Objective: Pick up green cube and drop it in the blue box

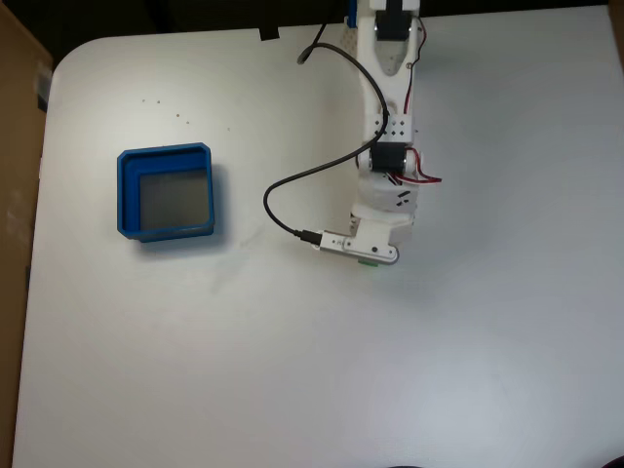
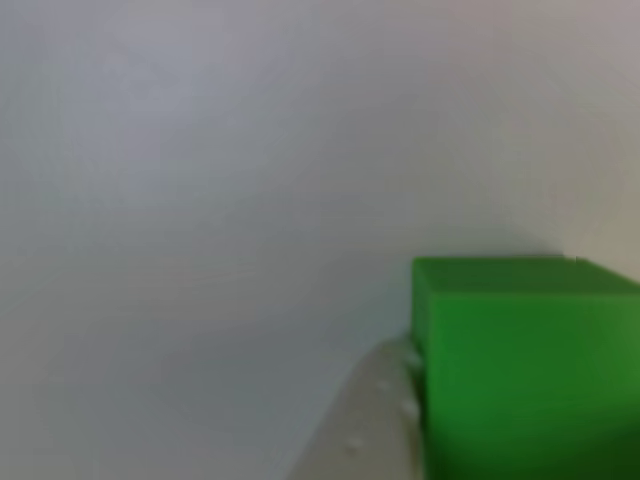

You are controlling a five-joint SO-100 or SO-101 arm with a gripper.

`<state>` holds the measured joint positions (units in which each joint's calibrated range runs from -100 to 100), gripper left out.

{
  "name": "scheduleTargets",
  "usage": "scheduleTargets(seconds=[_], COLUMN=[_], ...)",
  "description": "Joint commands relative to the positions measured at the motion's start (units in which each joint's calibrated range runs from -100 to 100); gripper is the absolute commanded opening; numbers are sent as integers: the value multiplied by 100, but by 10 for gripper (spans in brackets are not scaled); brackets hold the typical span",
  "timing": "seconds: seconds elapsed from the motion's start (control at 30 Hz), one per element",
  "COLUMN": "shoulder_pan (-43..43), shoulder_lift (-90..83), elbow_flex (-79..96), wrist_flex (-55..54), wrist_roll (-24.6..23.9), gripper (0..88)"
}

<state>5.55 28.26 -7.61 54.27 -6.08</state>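
Colours only. My arm (image 1: pixel 382 117) is white, with black motor blocks, a black cable (image 1: pixel 292 185) looping off to the left in the fixed view, and thin red wires (image 1: pixel 424 178) by the lower motor. A black plug end sits near my gripper (image 1: pixel 375 255).

Green cube (image 2: pixel 525 365): bright, plain green, no markings; top face slightly darker than the front one. A pale whitish finger (image 2: pixel 370 425) sits against its left side.

Blue box (image 1: pixel 126 195): saturated blue walls, dull grey floor.

Table (image 1: pixel 292 370): plain white, a few tiny dark specks above the box. Brown surface (image 1: pixel 15 146) at the left edge.
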Motion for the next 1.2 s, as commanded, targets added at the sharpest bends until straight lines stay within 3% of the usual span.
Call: scheduleTargets(seconds=[0.0,0.4,0.8,1.17], shoulder_pan=[291,1439,3231,3780], shoulder_lift=[-1083,-2930,-2913,-2387], elbow_flex=[-305,-287,-287,-359], wrist_flex=[-25,-17,-17,-58], wrist_roll=[-15,15,0,29], gripper=[25,27,27,28])
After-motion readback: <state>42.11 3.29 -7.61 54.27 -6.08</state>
